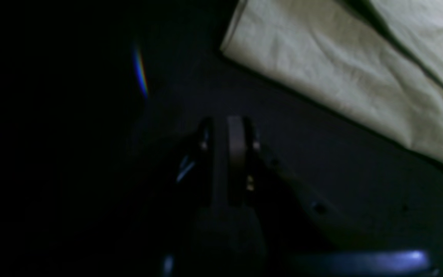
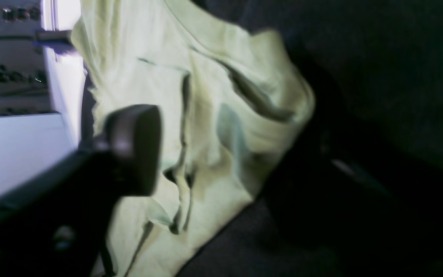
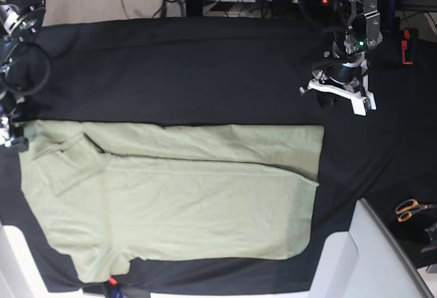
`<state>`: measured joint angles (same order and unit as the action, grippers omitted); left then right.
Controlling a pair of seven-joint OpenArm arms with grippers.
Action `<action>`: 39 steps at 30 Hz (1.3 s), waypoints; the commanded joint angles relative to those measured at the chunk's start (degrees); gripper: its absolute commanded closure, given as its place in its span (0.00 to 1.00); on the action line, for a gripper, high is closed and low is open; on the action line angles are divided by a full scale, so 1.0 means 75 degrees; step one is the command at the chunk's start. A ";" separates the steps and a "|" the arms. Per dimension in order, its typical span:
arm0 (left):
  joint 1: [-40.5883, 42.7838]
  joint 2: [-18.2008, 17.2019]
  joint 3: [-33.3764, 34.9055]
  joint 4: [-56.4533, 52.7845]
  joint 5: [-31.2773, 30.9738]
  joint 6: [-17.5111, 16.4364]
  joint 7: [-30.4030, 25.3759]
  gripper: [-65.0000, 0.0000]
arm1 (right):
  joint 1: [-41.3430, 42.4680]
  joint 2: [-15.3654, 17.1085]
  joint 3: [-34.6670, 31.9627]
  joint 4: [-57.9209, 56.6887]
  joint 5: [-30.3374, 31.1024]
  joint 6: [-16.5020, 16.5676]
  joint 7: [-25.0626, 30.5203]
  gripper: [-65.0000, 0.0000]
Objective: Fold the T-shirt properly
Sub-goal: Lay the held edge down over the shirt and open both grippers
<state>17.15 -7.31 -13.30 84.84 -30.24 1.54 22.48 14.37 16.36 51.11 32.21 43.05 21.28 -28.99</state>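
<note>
The pale green T-shirt lies on the black table cloth, spread wide with its long upper edge folded in. In the base view my right gripper sits at the shirt's far left edge, by the sleeve and collar. Its wrist view shows one dark finger in front of rumpled T-shirt cloth. The right gripper stands open, with the cloth bunched between its jaws. My left gripper hovers over bare cloth above the shirt's right end. The left gripper is shut and empty, the T-shirt apart from it.
Orange-handled scissors lie at the right edge of the table. A white panel covers the lower right corner. A small red object sits at the upper right, beside the left arm.
</note>
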 commanded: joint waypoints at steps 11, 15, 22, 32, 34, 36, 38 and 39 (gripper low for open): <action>-0.0628 0.0102 -0.0635 -0.1108 -0.1823 -0.0035 -0.0155 0.60 | -0.0140 -0.0042 -0.0022 0.0002 -0.0201 -0.0123 -0.0196 1.00; -0.0780 0.0160 -0.0682 -0.1354 -0.1847 -0.0035 -0.0190 0.27 | -0.0199 -0.0042 -0.0022 0.0002 -0.0201 -0.0123 -0.0196 1.00; -0.1706 0.0371 -0.0647 -0.2362 -0.1835 -0.0035 -0.0202 0.39 | -0.0304 -0.0030 -0.0022 0.0002 -0.0201 -0.0123 -0.0196 1.00; -0.2644 0.0652 -0.0635 -0.3499 -0.1823 -0.0035 -0.0202 0.44 | -0.0304 -0.0030 -0.0022 0.0002 -0.0201 -0.0123 -0.0348 1.00; -0.2655 0.0676 -0.0635 -0.3511 -0.1823 -0.0035 -0.0202 0.46 | -0.0304 -0.0019 -0.0022 0.0002 -0.0201 -0.0123 -0.0465 1.00; -0.2667 0.0688 -0.0635 -0.3570 -0.1823 -0.0035 -0.0202 0.62 | -0.0304 -0.0019 -0.0022 0.0002 -0.0189 -0.0123 -0.0477 1.00; -0.2784 0.0688 -0.0635 -0.3722 -0.1823 -0.0035 -0.0202 0.93 | -0.0304 -0.0019 -0.0022 0.0002 -0.0189 -0.0123 -0.0477 1.00; -0.2808 0.0688 -0.0647 -0.3792 -0.1823 -0.0035 -0.0202 1.00 | -0.0304 -0.0030 -0.0022 0.0002 -0.0189 -0.0123 -0.0477 1.00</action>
<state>-3.55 -2.39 -18.35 56.38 -44.58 -0.03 18.11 11.99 15.38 51.11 31.86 42.85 21.45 -31.53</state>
